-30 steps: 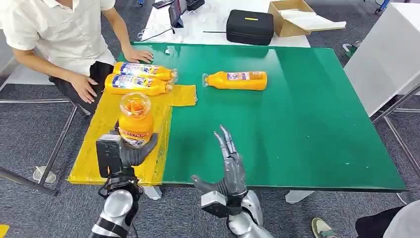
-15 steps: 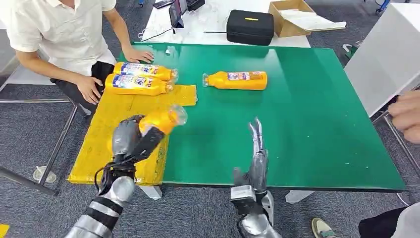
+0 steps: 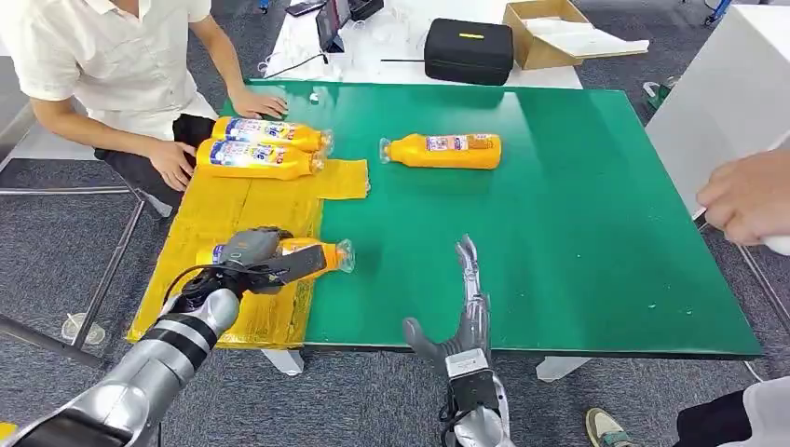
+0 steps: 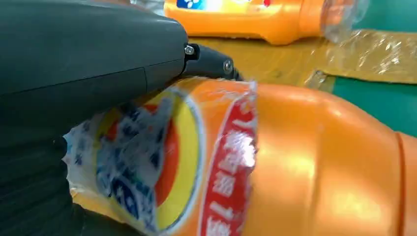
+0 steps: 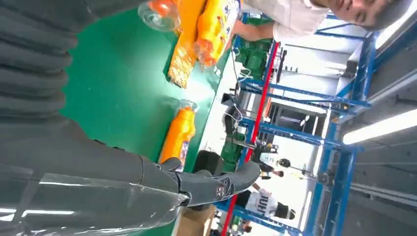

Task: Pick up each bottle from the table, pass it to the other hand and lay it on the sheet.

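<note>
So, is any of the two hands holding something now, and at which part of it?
The left hand grips an orange bottle around its labelled body, neck pointing toward the green table. The right hand holds nothing, fingers spread.

The wrapper on the orange plastic bottle (image 4: 275, 162) shows a red band with white characters, too blurred and crumpled to read. The labels on the other orange bottles lying on the green worktop (image 3: 578, 214) are too small to make out
</note>
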